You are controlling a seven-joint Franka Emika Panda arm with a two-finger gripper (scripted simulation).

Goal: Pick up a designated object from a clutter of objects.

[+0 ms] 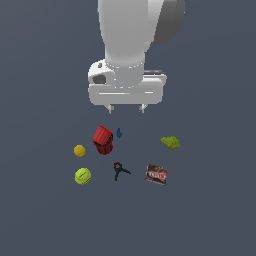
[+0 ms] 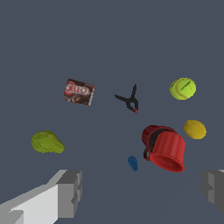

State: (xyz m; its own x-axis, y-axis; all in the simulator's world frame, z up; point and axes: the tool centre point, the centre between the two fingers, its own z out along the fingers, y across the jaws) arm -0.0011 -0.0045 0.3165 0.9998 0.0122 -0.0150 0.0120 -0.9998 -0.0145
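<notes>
Gripper (image 1: 126, 108) above the clutter, jaws wide, holding nothing.

Yellow ball (image 1: 79, 150) lies on the floor at the exterior view's left, just left of the two red cups (image 1: 103, 140) and above the lime ball (image 1: 83, 176) in that view; it touches neither. The cups lie tipped together, one against the other. Blue piece (image 1: 119, 133) sits just right of the cups. Black clamp (image 1: 120, 171) lies nearer the camera, the brown box (image 1: 156, 174) to its right. Yellow-green lump (image 1: 171, 142) lies far right, well apart from the ball. Wrist view: both fingers (image 2: 65, 194) frame the picture edges, with the yellow ball (image 2: 195, 129) beside the cups (image 2: 165, 148).
</notes>
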